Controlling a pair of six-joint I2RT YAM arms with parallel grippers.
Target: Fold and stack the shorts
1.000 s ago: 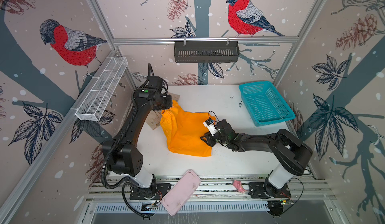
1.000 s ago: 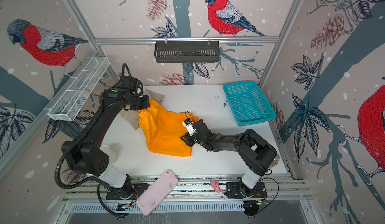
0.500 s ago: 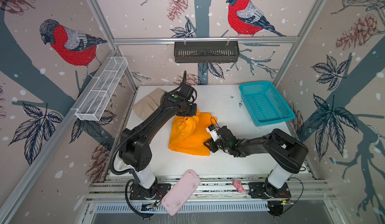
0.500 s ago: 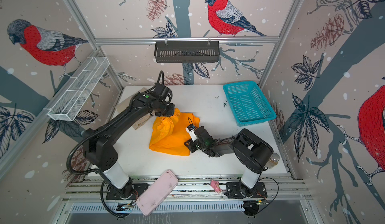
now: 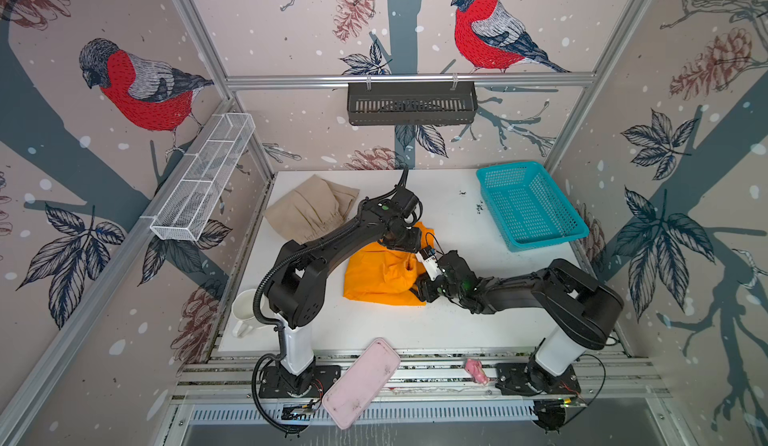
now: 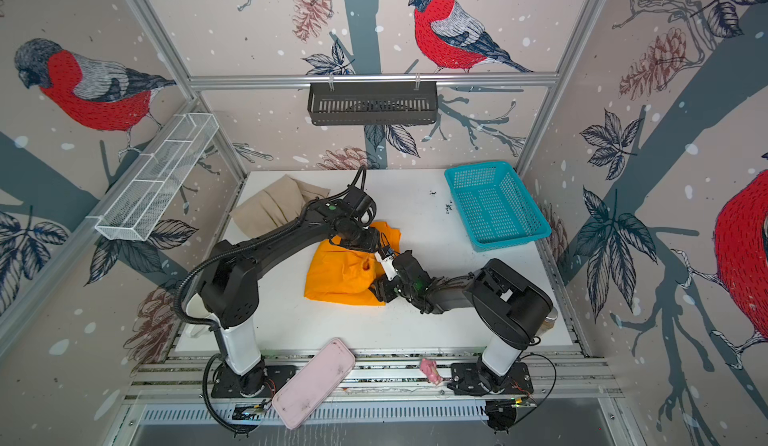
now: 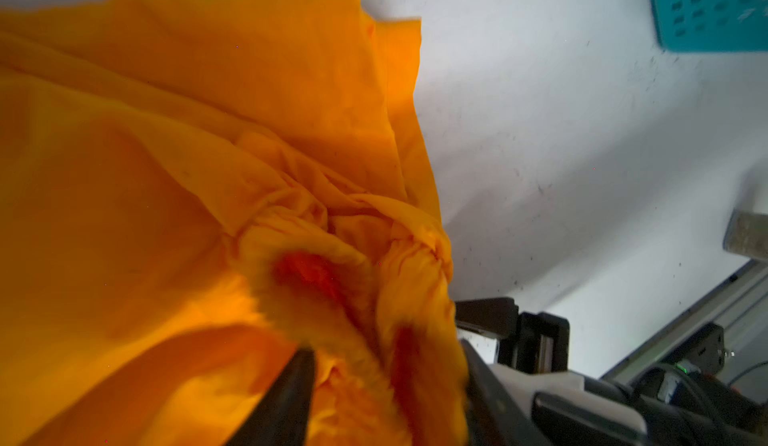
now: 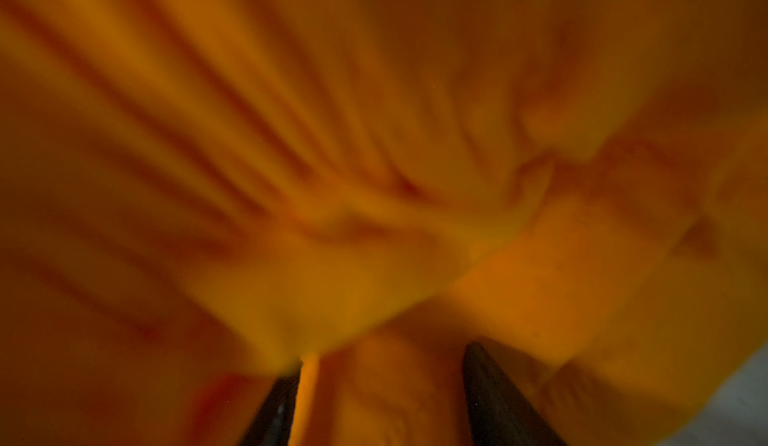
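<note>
The orange shorts (image 5: 374, 273) (image 6: 336, 273) lie folded over in a loose heap at the middle of the white table (image 5: 457, 224). My left gripper (image 5: 409, 243) (image 7: 386, 348) hovers over their far right part, jaws spread, with a bunched gathered waistband (image 7: 316, 265) loose between the fingers. My right gripper (image 5: 417, 290) (image 8: 382, 356) sits low at the shorts' near right corner, jaws apart with orange cloth (image 8: 374, 132) lying slack between them. The beige shorts (image 5: 311, 211) (image 6: 270, 207) lie folded at the back left, partly behind the left arm.
A teal mesh basket (image 5: 528, 205) stands at the back right. A white mug (image 5: 245, 311) is at the front left, and a jar (image 6: 548, 323) at the front right edge. A pink case (image 5: 361, 381) lies on the front rail. A wire shelf (image 5: 203, 182) juts from the left wall.
The left arm swung from the back left across to the right with the orange cloth, folding the shorts over. Both grippers then opened, and the cloth now lies loose.
</note>
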